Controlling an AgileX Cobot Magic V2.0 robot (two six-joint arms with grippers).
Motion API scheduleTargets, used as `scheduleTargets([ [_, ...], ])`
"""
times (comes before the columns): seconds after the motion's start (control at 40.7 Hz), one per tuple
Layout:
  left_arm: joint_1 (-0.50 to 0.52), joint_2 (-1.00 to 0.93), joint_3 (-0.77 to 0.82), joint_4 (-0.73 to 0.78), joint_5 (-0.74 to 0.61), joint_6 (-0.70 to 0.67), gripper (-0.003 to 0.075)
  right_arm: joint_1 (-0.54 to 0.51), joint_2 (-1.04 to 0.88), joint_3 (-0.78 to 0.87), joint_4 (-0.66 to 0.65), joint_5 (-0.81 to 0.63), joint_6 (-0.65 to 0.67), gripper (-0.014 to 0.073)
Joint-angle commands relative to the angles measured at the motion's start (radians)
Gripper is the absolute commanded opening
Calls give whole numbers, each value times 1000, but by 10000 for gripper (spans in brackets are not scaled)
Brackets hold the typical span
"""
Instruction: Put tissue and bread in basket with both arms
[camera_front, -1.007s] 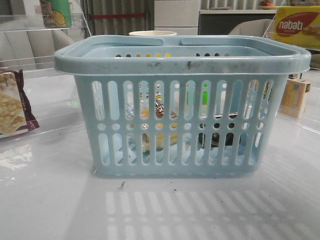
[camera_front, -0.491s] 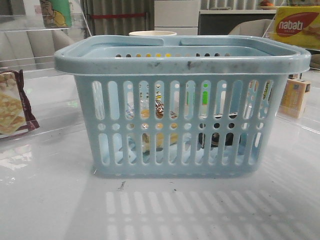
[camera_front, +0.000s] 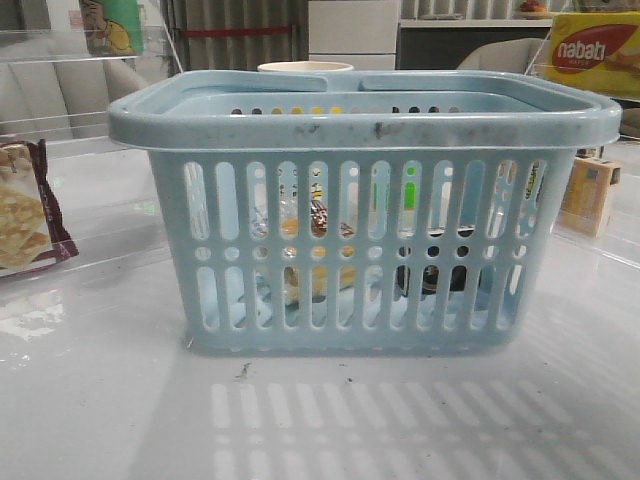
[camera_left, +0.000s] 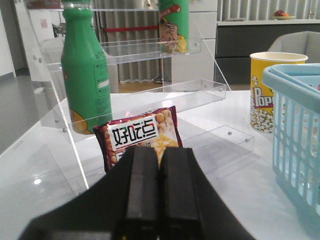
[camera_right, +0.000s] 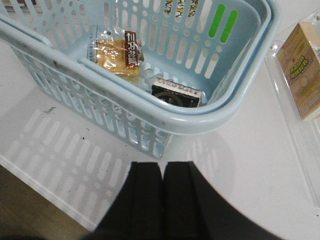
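The light-blue basket (camera_front: 360, 130) stands in the middle of the table. It also shows in the right wrist view (camera_right: 210, 115) and at the edge of the left wrist view (camera_left: 295, 125). Inside it lie the wrapped golden-brown bread (camera_right: 117, 55) and the small black tissue pack (camera_right: 176, 93), side by side on the floor. Through the slots the bread (camera_front: 318, 262) and the tissue (camera_front: 440, 270) show faintly. My left gripper (camera_left: 159, 150) is shut and empty, away from the basket. My right gripper (camera_right: 162, 165) is shut and empty, above the table near the basket's corner.
A maroon-edged cracker packet (camera_left: 142, 137) leans by a clear acrylic shelf (camera_left: 150, 95) with a green bottle (camera_left: 86, 70). A yellow popcorn cup (camera_left: 272, 90) stands behind the basket. A nabati box (camera_front: 595, 50) and a small tan carton (camera_right: 302, 70) are at the right.
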Motion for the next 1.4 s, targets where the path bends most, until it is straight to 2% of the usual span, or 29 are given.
scheduleTargets([
  [0.0, 5, -20, 0, 65, -103, -79, 91, -3, -6, -28, -16, -66, -7, 57],
  [0.074, 5, -20, 0, 126, -103, -155, 91, -3, -6, -28, -16, -66, -7, 57],
  [0.246, 5, -20, 0, 124, -103, -152, 91, -3, -6, -28, -16, -66, -7, 57],
  [0.369, 5, -20, 0, 118, -103, -122, 91, -3, -6, -28, -16, -66, -7, 57],
  [0.516, 5, -20, 0, 35, -103, -30, 91, -3, -6, -28, -16, -66, -7, 57],
  [1.376, -21, -20, 0, 37, -100, -30, 91, -3, -6, -28, -16, -66, -7, 57],
])
